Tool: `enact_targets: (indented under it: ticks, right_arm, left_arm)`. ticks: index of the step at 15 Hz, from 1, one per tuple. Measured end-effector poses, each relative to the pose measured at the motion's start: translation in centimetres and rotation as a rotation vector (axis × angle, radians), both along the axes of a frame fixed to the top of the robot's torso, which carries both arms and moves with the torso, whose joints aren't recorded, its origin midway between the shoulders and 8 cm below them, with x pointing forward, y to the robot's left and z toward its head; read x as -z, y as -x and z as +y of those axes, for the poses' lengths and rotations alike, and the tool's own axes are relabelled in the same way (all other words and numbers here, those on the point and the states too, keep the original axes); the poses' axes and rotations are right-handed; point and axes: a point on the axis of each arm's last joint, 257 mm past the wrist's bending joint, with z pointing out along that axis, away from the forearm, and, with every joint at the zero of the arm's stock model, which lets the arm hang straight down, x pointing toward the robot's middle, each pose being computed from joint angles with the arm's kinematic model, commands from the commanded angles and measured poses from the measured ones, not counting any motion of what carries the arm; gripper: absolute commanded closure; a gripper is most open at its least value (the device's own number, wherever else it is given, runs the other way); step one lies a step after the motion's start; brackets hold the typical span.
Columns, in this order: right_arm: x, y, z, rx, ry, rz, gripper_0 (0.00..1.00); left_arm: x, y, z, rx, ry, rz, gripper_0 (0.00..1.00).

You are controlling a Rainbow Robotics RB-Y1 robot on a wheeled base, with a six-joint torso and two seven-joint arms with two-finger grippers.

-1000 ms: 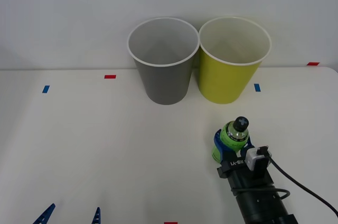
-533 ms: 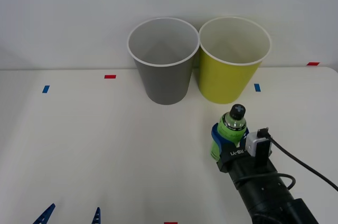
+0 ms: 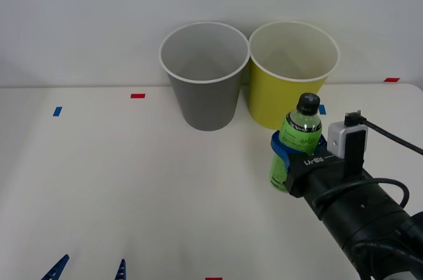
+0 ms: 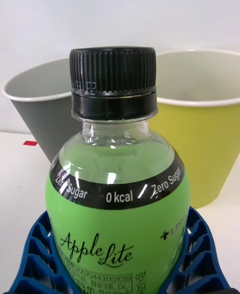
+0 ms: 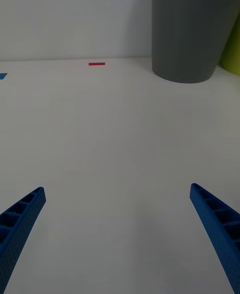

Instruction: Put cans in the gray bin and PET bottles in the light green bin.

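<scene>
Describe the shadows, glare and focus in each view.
Front view: even light, soft shadows beside the gray bin and under the bottle in the right hand. Right wrist view: label sharp, small highlights on the shoulder, bins softer. Left wrist view: open left hand, no glare.

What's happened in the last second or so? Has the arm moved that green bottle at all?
Yes. The right gripper, shut on the PET bottle, has lifted it almost straight up; it is not yet over the rim of the light green bin. The gray bin, the light green bin and the left gripper, open at the near edge, stayed put.
</scene>
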Motion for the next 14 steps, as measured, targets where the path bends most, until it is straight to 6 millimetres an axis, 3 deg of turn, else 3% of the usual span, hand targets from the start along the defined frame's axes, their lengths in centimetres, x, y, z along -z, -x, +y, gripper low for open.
enact_targets:
  ticks: [2, 6, 11, 14]
  right_arm:
    - [-1.8, 0.0, 0.0, -0.009, 0.020, 0.006, 0.95]
    - [-2.3, -1.3, -0.6, -0.011, 0.069, 0.094, 0.96]
    - [-11.5, -4.0, -1.0, -0.017, -0.074, -0.060, 0.97]
    - [-15.4, -4.5, -1.2, -0.015, -0.091, -0.147, 0.97]
  left_arm:
    - [0.0, 0.0, 0.0, 0.000, 0.000, 0.000, 0.00]
    - [0.0, 0.0, 0.0, 0.000, 0.000, 0.000, 0.00]
    - [0.0, 0.0, 0.0, 0.000, 0.000, 0.000, 0.00]
    - [0.0, 0.0, 0.0, 0.000, 0.000, 0.000, 0.00]
